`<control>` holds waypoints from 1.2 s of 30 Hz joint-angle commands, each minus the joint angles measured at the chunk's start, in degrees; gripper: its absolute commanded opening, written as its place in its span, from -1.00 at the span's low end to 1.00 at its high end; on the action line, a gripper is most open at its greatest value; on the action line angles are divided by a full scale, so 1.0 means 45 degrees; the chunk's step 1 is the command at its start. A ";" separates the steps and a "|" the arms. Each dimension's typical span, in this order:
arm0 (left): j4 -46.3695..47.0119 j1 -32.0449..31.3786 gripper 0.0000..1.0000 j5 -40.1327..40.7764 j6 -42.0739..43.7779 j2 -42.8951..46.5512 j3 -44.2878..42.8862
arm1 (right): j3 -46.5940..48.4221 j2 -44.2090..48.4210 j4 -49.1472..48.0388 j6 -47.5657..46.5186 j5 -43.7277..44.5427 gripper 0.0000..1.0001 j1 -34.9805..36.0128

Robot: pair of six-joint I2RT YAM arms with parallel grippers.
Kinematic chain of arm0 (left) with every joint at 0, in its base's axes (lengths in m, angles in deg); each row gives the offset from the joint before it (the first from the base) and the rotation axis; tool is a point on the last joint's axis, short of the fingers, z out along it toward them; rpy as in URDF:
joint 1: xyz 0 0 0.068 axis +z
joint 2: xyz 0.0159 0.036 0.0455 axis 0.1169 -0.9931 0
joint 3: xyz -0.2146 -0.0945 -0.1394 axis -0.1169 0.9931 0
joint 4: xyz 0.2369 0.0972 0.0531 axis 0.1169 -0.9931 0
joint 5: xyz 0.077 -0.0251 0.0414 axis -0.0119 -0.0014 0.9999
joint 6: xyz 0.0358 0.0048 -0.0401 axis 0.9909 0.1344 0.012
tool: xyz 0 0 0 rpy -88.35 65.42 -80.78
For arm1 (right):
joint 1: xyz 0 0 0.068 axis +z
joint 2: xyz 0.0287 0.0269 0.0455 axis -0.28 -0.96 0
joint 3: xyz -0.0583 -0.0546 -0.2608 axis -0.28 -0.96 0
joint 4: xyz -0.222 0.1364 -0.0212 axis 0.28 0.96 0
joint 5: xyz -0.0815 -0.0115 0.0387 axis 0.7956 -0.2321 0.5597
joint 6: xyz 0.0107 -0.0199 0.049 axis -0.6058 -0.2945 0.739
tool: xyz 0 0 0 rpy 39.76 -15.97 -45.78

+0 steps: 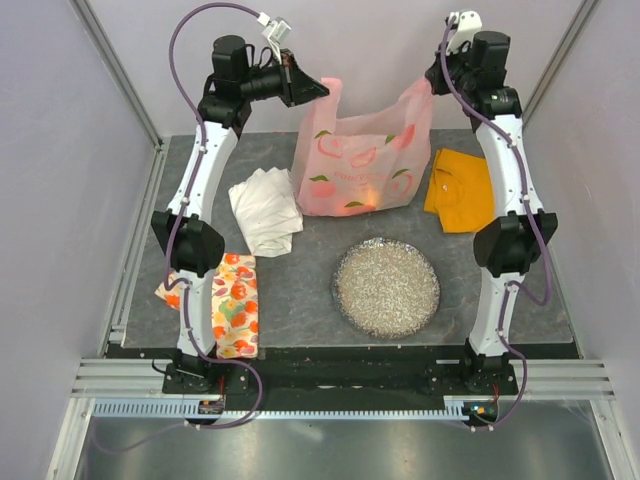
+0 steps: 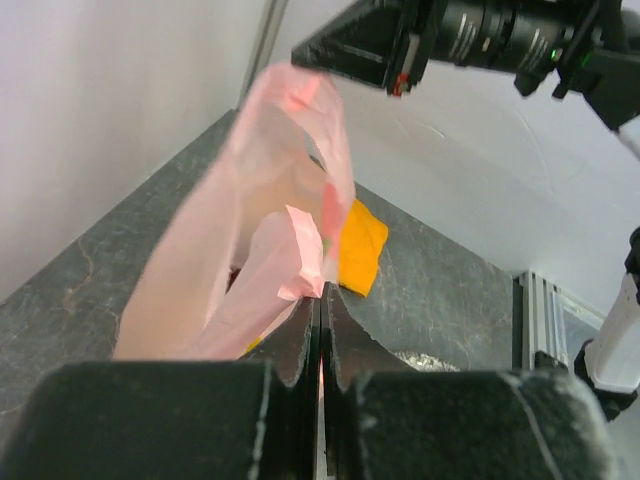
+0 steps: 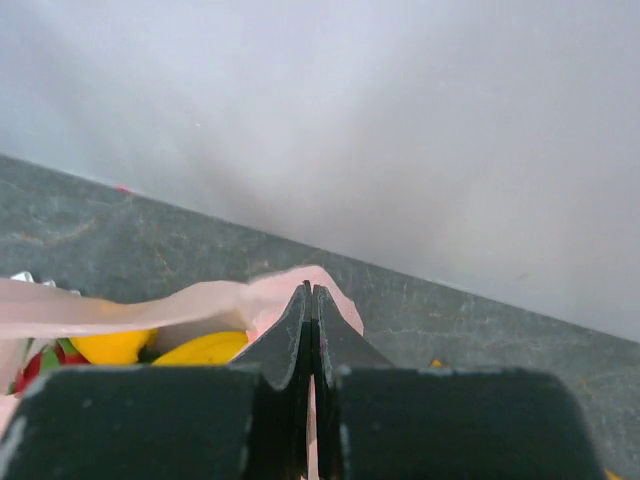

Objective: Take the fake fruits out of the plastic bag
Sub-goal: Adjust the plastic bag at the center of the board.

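Arms (image 1: 205,170) stretch high and far; left claw (image 2: 320,292) and right claw (image 3: 311,292) each pinch the plastic bag (image 1: 360,165).

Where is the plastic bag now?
In the top view the plastic bag stands at the back middle of the table, between a white cloth and an orange cloth, its top ends pinched in the left and right jaws, both shut.

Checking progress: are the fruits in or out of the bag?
In. Yellow fruits show inside the raised plastic bag.
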 commanded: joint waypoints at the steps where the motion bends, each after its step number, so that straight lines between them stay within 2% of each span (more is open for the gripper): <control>1: -0.0906 -0.0122 -0.97 -0.0372 0.1949 0.1257 -0.0644 | -0.0075 0.1462 -0.1442 0.0870 -0.0901 -0.99 -0.0392; 3: -0.2389 -0.0122 -0.97 0.0038 0.3026 0.2289 -0.0430 | -0.1785 0.2686 -0.1519 0.0835 -0.1446 -1.00 -0.0471; 5: -0.4499 -0.0121 -0.97 0.0547 0.4511 0.3170 0.0661 | -0.3507 0.3744 -0.1791 0.0370 -0.1780 -1.00 -0.0471; 6: -0.5163 -0.0102 -0.97 0.0645 0.4884 0.4083 0.1168 | -0.5256 0.4794 -0.1967 0.0211 -0.1859 -1.00 -0.0471; 7: -0.6658 -0.0102 -0.97 0.0897 0.5583 0.4556 0.2391 | -0.6105 0.5269 -0.1950 0.0113 -0.1724 -1.00 -0.0471; 9: -0.8014 -0.0102 -0.97 0.0939 0.6212 0.5590 0.3842 | -0.8462 0.6651 -0.1485 -0.0256 -0.1567 -1.00 -0.0491; 10: -0.8891 -0.0102 -0.97 0.0939 0.6796 0.6544 0.5377 | -0.9212 0.7085 -0.1268 -0.0491 -0.1644 -1.00 -0.0471; 12: -0.9348 -0.0102 -0.97 0.0920 0.7384 0.7739 0.7199 | -1.1199 0.8312 -0.0761 -0.1250 -0.1567 -1.00 -0.0491; 13: -0.9369 -0.0102 -0.97 0.0939 0.7426 0.8905 0.9084 | -1.1656 0.8668 -0.0642 -0.1468 -0.1373 -1.00 -0.0471; 15: -0.9194 -0.0102 -0.97 0.0842 0.7253 0.9849 1.0697 | -1.2225 0.9373 -0.0291 -0.1918 -0.1158 -1.00 -0.0471; 17: -0.8553 -0.0102 -0.97 0.0589 0.6862 1.0828 1.2263 | -1.1897 0.9550 -0.0095 -0.2290 -0.1059 -0.94 -0.0491; 18: -0.8297 -0.0121 -0.97 0.0355 0.6570 1.1005 1.2576 | -1.1180 0.9531 0.0041 -0.2329 -0.1214 -0.59 -0.0491; 19: -0.8121 -0.0141 -0.97 0.0295 0.6432 1.1103 1.2908 | -1.0708 0.9512 0.0101 -0.2465 -0.1602 -0.33 -0.0471; 20: -0.8003 -0.0141 -0.97 0.0236 0.6353 1.1027 1.3008 | -0.9660 0.9415 0.0237 -0.2524 -0.2650 -0.15 -0.0452; 21: -0.7770 -0.0141 -0.97 0.0217 0.6159 1.0949 1.3067 | -0.9185 0.9395 0.0238 -0.2544 -0.3144 0.16 -0.0278; 23: -0.7534 -0.0141 -0.97 0.0216 0.5962 1.0754 1.3126 | -0.8054 0.9336 0.0238 -0.2583 -0.4003 0.24 0.0229; 27: -0.6638 -0.0141 -0.97 0.0294 0.4717 1.0538 1.3418 | -0.8046 0.9355 0.0316 -0.2799 -0.4571 0.24 0.2550; 29: -0.6265 -0.0141 -0.97 0.0314 0.4303 1.0460 1.3478 | -0.8959 0.9161 0.0297 -0.2721 -0.4983 0.13 0.3003; 30: -0.6070 -0.0141 -0.97 0.0449 0.3586 1.0305 1.3497 | -0.9333 0.9083 0.0316 -0.2759 -0.5197 -0.02 0.3334; 32: -0.5776 -0.0122 -0.97 0.0703 0.3209 1.0128 1.3420 | -1.0443 0.8714 0.0297 -0.2992 -0.5219 -0.18 0.3590; 36: -0.5775 -0.0083 -0.97 0.1484 0.2993 0.9951 1.3186 | -1.1503 0.7873 0.0395 -0.3364 -0.3877 -0.24 0.3806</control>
